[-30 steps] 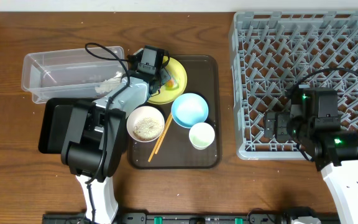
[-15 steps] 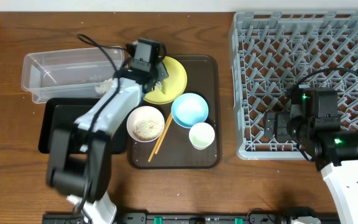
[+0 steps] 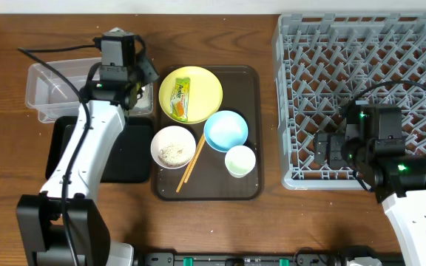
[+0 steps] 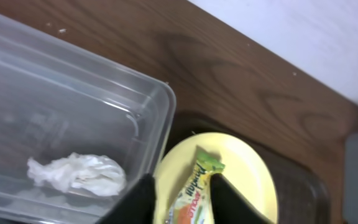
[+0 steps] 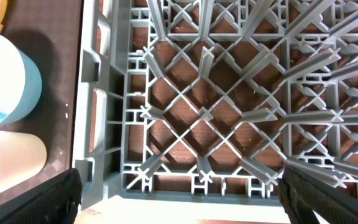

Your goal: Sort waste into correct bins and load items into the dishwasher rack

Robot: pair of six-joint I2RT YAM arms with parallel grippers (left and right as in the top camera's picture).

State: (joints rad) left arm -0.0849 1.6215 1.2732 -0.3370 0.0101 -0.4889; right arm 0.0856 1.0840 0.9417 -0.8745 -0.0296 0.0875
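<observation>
Presently left tool [image 4: 182,188] gapes empty over clear tub [image 4: 73,93] rim, right tool [image 5: 180,188] likewise over rack [image 5: 98,81] edge.

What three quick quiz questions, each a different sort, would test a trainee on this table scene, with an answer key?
1. True or false: the snack wrapper lies on the yellow plate.
2. Which dish holds the rice scraps? A) white bowl B) light blue bowl C) small white cup
3. Fill in: the ___ gripper hovers over the dishwasher rack.
Key: 1 true; 2 A; 3 right gripper.
</observation>
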